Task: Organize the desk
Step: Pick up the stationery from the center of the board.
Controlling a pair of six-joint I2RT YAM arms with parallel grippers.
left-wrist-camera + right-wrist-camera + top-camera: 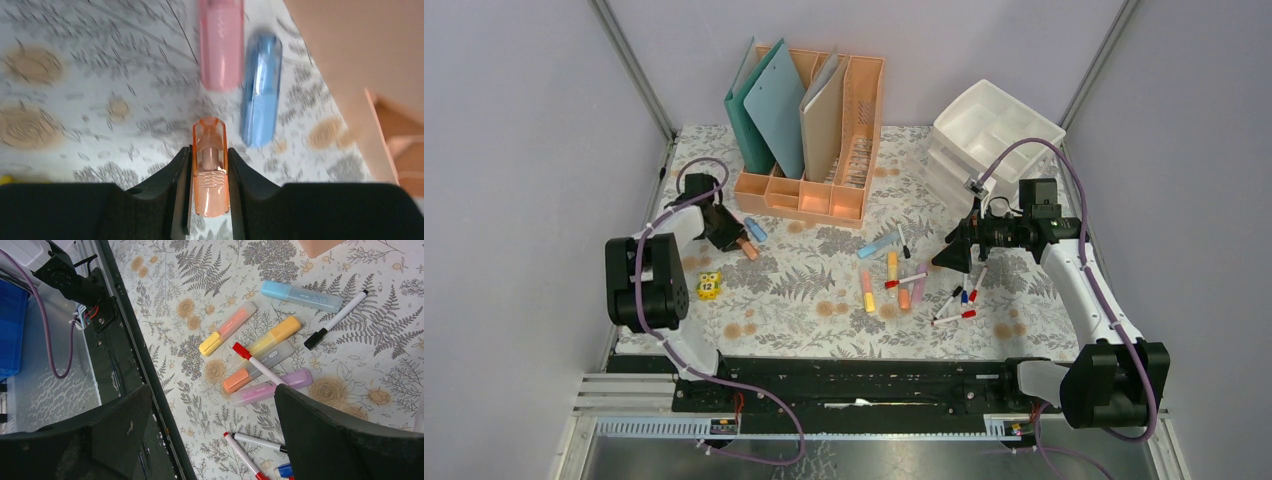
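Fern-printed cloth covers the desk (804,300), which spreads beneath both arms. Toward its 10 o'clock side in the top view, the left gripper (209,154) is clamped across an orange highlighter (210,192) whose long axis runs 12 to 6 in the wrist view, along the fingers. A pink highlighter (221,45) and a blue highlighter (261,90) lie at 12 and 1 o'clock. The peach file rack (824,195) sits at 2 o'clock from that pincer and nearest the left arm, so it is the likely drop spot. The right gripper (211,390) hangs wide apart above the marker pile (260,360).
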